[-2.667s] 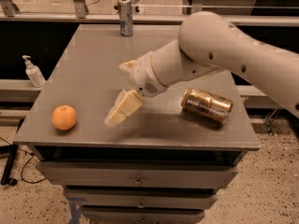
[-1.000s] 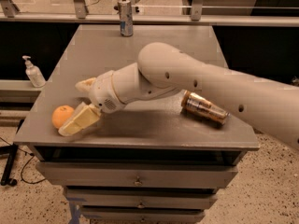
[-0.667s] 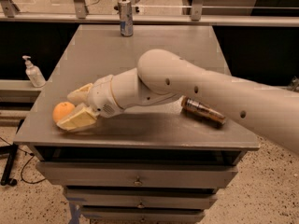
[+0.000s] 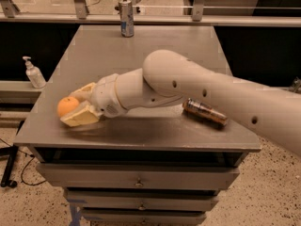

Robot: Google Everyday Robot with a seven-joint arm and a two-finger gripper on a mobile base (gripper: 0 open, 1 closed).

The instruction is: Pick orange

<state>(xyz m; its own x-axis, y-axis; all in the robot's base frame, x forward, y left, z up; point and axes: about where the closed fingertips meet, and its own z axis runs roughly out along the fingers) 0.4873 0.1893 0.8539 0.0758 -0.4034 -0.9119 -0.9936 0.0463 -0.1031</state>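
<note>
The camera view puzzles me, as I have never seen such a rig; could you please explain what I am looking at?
One camera looks down on a grey table. The big white tube is a robot arm; the cream part at its end is its tool, now at the orange near the table's front left corner. Whether it grips the fruit yet I cannot tell. A brown can lies on its side further right; a silver can stands at the far edge.
</note>
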